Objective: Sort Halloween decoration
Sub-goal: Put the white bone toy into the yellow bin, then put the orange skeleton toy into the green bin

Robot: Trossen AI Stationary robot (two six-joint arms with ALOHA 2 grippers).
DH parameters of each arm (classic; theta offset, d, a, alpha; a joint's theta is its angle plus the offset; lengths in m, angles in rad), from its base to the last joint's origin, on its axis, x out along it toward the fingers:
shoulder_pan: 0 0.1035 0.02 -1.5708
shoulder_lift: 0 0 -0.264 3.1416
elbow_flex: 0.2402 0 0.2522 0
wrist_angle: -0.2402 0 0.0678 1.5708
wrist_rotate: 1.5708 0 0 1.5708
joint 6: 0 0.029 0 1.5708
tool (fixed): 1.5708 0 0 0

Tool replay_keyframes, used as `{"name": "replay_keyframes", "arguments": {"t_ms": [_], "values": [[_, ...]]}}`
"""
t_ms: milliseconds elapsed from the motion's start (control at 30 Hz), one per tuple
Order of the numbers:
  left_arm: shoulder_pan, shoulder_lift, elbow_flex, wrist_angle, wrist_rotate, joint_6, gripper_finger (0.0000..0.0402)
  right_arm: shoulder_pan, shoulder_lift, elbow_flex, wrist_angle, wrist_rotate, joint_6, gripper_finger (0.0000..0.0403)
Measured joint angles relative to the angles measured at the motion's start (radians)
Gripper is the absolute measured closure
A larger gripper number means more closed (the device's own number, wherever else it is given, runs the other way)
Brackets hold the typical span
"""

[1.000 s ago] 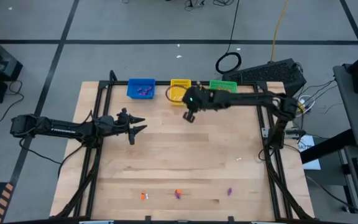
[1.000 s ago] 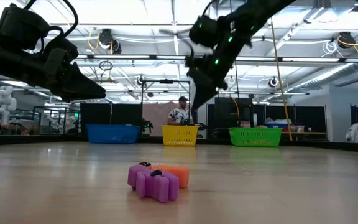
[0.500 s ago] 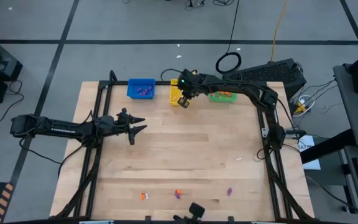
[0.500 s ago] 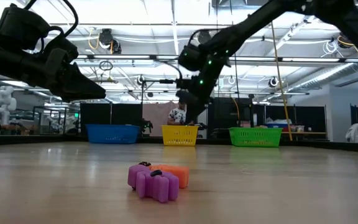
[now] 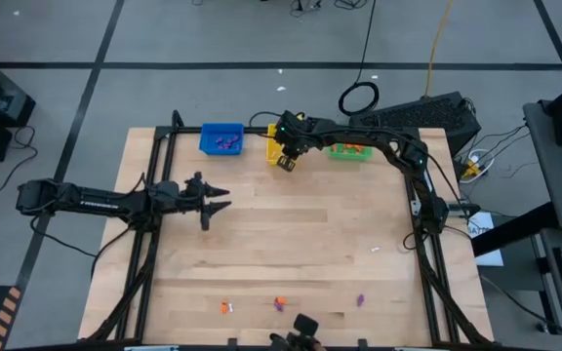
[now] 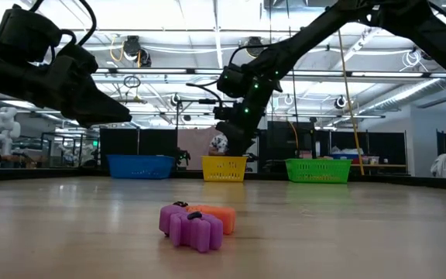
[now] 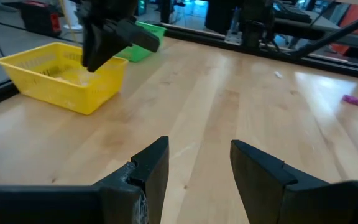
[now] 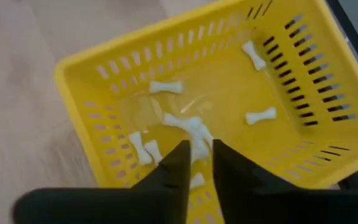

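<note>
Right gripper [image 8: 196, 163]: hangs over the yellow basket [image 8: 114, 74], pointing down into it. Fingers stand close, only a narrow slot between. A white bit shows in that slot, but whether it is pinched or lies on the basket floor below, cannot tell.
Right gripper, from above: at the front edge of the yellow basket [image 5: 278, 136], btw the blue basket [image 5: 221, 138] and the green basket [image 5: 349, 148].
White bones [image 8: 261, 116]: several lie scattered on the yellow basket's floor, long axes in all directions.
Left gripper [image 5: 215, 199]: waits over the left middle of the table [image 5: 291, 244], pointing right, fingers apart, nothing btw them (left wrist view shows bare wood in the gap).
Loose trinkets: orange piece [image 5: 225, 307], orange-and-purple pair [image 5: 279, 304] and purple piece [image 5: 361, 299] lie in a row near the front edge, well apart from both grippers. One tiny white speck [image 5: 376, 250] lies toward the right side.
Key relation: rest of the trinkets lie toward the front edge, opposite to the baskets; right gripper is at the far back, so the left one is nearer to the orange piece.
Purple pieces [image 5: 227, 142]: already in the blue basket.
Judgement: sorting is mostly done, approx. four pieces left; next pick needs a long reach across the table.
</note>
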Motion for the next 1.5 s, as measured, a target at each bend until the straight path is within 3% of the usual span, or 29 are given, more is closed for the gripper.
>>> {"name": "replay_keyframes", "arguments": {"t_ms": [133, 233, 333, 467, 600, 767, 967, 1267, 1500], "values": [[0.000, 0.000, 0.000, -0.001, 0.007, 0.000, 0.0231, 0.006, 0.002, 0.024, -0.054, 0.005, -0.004, 0.0296], [0.000, 0.000, 0.000, 0.000, 0.016, 0.001, 0.0231, 0.023, -0.001, 0.044, -0.083, 0.040, -0.028, 0.0285], [0.000, 0.000, 0.000, 0.000, 0.027, 0.001, 0.0231, 0.047, -0.023, 0.043, -0.081, 0.085, -0.040, 0.0314], [0.000, 0.000, 0.000, 0.000, 0.029, 0.001, 0.0233, 0.073, -0.059, 0.044, -0.043, 0.082, -0.064, 0.0388], [0.000, 0.000, 0.000, 0.000, 0.045, 0.001, 0.0261, 0.099, -0.067, 0.043, 0.038, 0.082, -0.050, 0.0394], [0.000, 0.000, 0.000, 0.000, 0.058, 0.001, 0.0331, 0.145, -0.068, -0.029, 0.246, 0.082, -0.037, 0.0402], [-0.001, 0.000, 0.000, -0.001, 0.092, 0.007, 0.0397, 0.190, -0.078, -0.165, 0.474, 0.083, -0.004, 0.0402], [-0.013, 0.006, 0.011, -0.026, 0.092, 0.008, 0.0401, 0.235, -0.237, -0.481, 0.838, 0.080, 0.016, 0.0403], [-0.120, 0.090, 0.108, -0.086, 0.098, 0.019, 0.0401, 0.248, -0.442, -0.782, 1.012, 0.081, 0.059, 0.0403]]}}
